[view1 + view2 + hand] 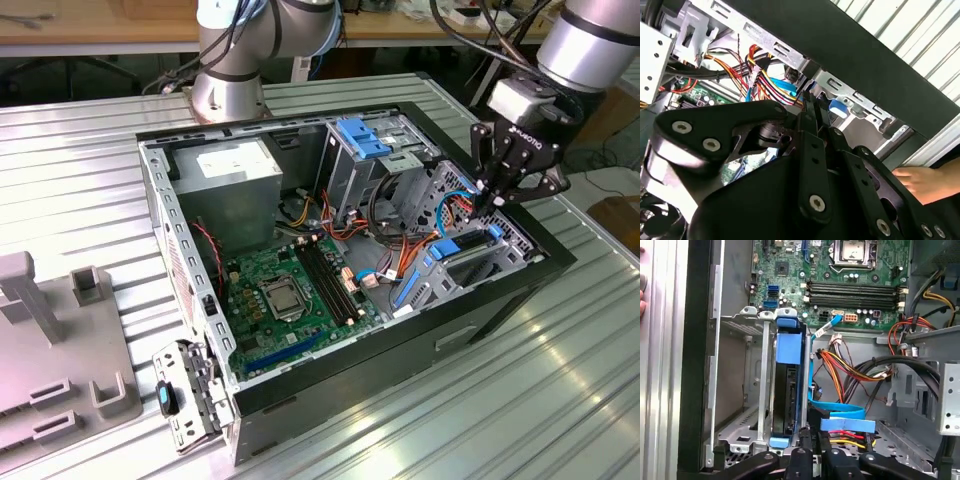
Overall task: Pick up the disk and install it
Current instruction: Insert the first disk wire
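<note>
The disk (789, 390) stands on edge in a slot of the metal drive cage (760, 390), with its bright blue carrier bracket wrapped over its end. In the exterior view the disk (468, 250) lies in the cage at the case's right end, blue tabs showing. My gripper (492, 200) hangs just above that cage with its fingers drawn together. In the first wrist view the gripper (812, 445) is shut right beside the disk's near end, and I see a dark cable connector between the fingers. In the second wrist view the gripper (810, 107) points down at the cables and the cage.
The open computer case (520, 275) lies on a ribbed metal table. Inside are the motherboard (290, 290), a grey power-supply box (235, 170), a light-blue latch plate (362, 138) and bundled cables (855, 370). A person's hand (925, 182) rests outside the case. A grey fixture (60, 350) stands at the exterior view's left.
</note>
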Robot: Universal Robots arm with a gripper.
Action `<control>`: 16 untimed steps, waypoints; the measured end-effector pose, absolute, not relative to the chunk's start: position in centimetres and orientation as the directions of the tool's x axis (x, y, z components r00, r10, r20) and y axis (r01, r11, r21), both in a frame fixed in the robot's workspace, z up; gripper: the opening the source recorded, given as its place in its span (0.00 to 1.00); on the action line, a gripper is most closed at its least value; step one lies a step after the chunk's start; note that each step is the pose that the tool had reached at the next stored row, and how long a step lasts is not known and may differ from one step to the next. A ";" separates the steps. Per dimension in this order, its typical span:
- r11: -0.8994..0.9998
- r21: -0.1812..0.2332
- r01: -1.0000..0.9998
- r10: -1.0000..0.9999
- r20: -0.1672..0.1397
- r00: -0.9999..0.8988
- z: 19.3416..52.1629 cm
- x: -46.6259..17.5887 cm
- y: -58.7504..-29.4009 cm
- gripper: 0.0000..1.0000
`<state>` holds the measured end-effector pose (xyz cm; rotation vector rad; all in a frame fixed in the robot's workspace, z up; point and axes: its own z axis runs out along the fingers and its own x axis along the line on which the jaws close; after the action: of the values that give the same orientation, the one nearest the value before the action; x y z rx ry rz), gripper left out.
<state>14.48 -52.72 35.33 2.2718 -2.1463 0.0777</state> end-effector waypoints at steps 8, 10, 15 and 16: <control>0.028 -0.042 -0.999 -0.998 0.048 -0.030 35.3 14.0 -53.5 0.16; 0.028 -0.042 -0.999 -0.998 0.048 -0.030 35.3 13.9 -53.9 0.16; 0.026 -0.043 -0.999 -0.998 0.047 -0.028 35.3 13.1 -54.5 0.16; 0.026 -0.043 -0.999 -0.999 0.047 -0.028 35.3 13.1 -54.5 0.16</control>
<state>13.08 -54.52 35.27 2.1874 -2.2480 0.0995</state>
